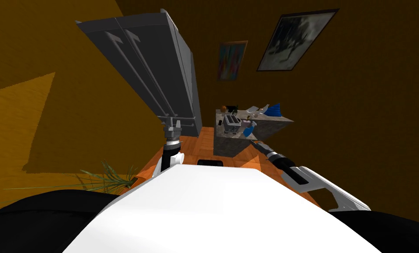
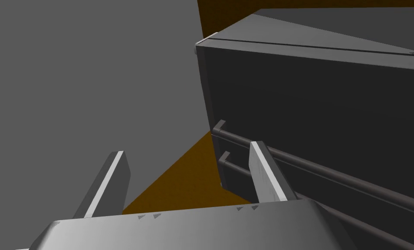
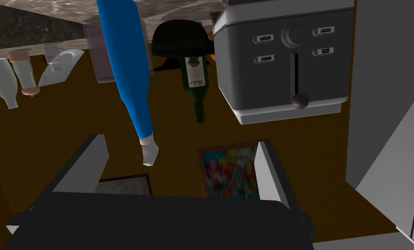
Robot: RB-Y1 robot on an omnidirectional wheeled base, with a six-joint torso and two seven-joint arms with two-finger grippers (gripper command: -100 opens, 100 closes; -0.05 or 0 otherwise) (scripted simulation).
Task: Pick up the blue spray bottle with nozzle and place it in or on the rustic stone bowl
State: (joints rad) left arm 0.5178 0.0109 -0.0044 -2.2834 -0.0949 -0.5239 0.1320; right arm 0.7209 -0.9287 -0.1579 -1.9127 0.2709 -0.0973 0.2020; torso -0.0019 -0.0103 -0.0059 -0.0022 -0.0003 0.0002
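Note:
The blue spray bottle point(image 3: 126, 69) with a white nozzle point(image 3: 149, 152) stands on the stone-topped counter point(image 3: 32, 19), near its front edge. My right gripper point(image 3: 180, 169) is open just short of it, with the nozzle between and a little ahead of the fingers, nothing touching. In the head view the bottle point(image 1: 248, 130) sits just beyond my right gripper point(image 1: 254, 141). A black bowl-shaped thing point(image 3: 180, 39) stands behind the bottle, beside a dark green wine bottle point(image 3: 195, 82). My left gripper point(image 2: 188, 182) is open and empty, facing the grey fridge point(image 2: 314, 100).
A grey toaster point(image 3: 284, 65) stands on the counter right beside the bottle. A translucent cup point(image 3: 98, 58) and pale bottles point(image 3: 4, 82) stand on its other side. The tall fridge point(image 1: 156, 66) rises next to the counter point(image 1: 230, 145). A plant point(image 1: 110, 178) is at my left.

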